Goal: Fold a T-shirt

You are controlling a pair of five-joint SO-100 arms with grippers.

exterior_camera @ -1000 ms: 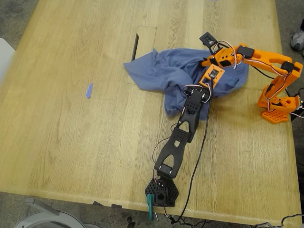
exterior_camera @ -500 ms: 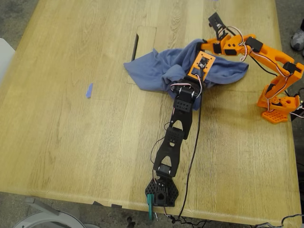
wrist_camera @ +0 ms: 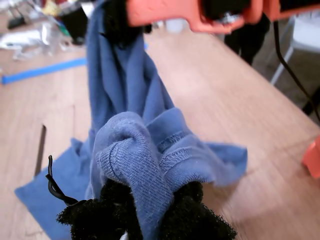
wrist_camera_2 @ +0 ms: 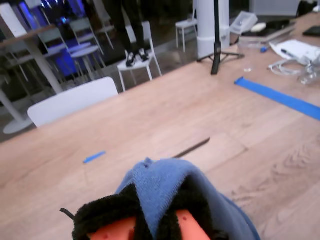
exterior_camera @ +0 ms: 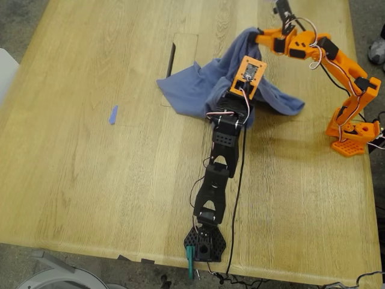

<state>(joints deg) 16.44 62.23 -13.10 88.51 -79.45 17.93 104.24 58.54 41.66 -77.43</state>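
At the near edge of the wooden table [exterior_camera: 90, 180], a black arm's base is fixed, and the arm reaches away toward a slate-blue T-shirt [exterior_camera: 192, 90]. The first gripper [exterior_camera: 236, 99] is at its tip, with its fuzzy black fingers [wrist_camera: 200, 220] clamped on a thick bunched roll of the shirt's hem. Since half a second ago, this gripper has moved slightly farther up the table. The cloth that lay spread to the exterior view's right has been drawn up into a steep peak.

The shirt lies crumpled just right of a dark slot [exterior_camera: 172, 59] in the tabletop, with one corner flat beside the slot. A small blue tape scrap [exterior_camera: 113, 114] lies nearer than the slot, to its left.

Beyond the shirt, on the orange arm, the second gripper [exterior_camera: 257, 33] has risen and moved farther away. Its black-padded fingers [wrist_camera_2: 107, 212] are closed on a fold of cloth at the top of the peak.
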